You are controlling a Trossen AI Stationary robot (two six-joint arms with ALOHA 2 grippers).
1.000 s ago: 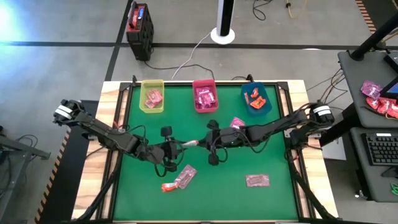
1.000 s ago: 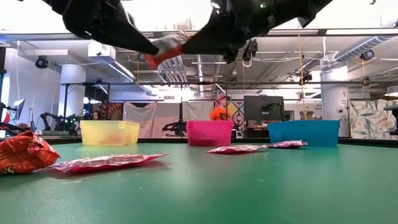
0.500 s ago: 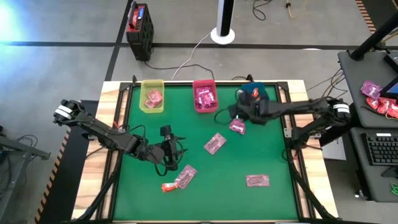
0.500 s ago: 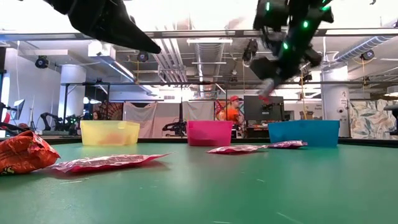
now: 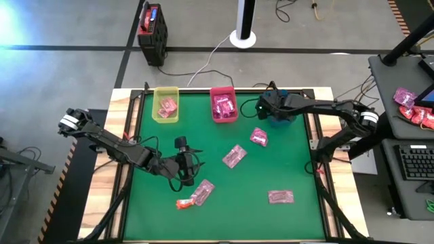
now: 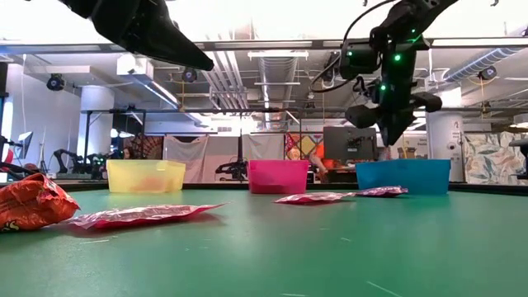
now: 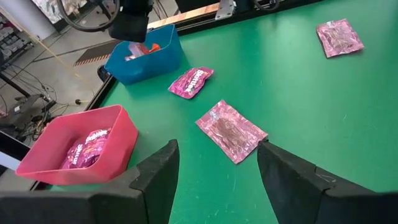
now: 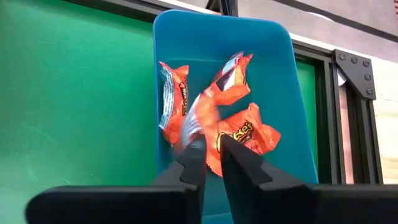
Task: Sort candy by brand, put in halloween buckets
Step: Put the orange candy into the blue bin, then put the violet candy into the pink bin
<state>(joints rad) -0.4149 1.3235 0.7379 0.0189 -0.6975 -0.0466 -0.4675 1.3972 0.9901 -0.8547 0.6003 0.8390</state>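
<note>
Packets lie nearest on the green bench [image 5: 285, 163]: an orange-red packet [image 5: 182, 203] touching a pale pink packet [image 5: 203, 192] at the near left, with another pale pink one [image 5: 280, 196] well apart at the near right. Just behind that left pair hangs the left hand [image 5: 193, 165], fingers [image 7: 155, 180] half open and grasping nothing, with a third pale pink packet [image 7: 231, 130] lying ahead of it near mid-bench and a magenta packet [image 7: 191, 81] farther on, beside the blue bin [image 8: 186, 43]. At the far edge stand the three bins: the yellow-green bin [image 5: 166, 104], the pink-red bin [image 5: 224, 104] with magenta packets in it, and the blue one, over which the right hand [image 8: 208, 155] hovers. Its fingers [image 8: 193, 158] have just let go of the silvery end of an orange-red wrapper [image 8: 198, 115], which is falling among the other orange-red packets [image 8: 245, 134] already in that bin. The step in hand looks like the drop, and doing it well probably means keeping the hand centred inside the rim, opening fully so the thin foil slips free and does not cling to a pad, then lifting straight up so nothing is dragged back over the wall. The wrapper is light and crinkly, so a sideways exit risks flicking it onto the bench.
</note>
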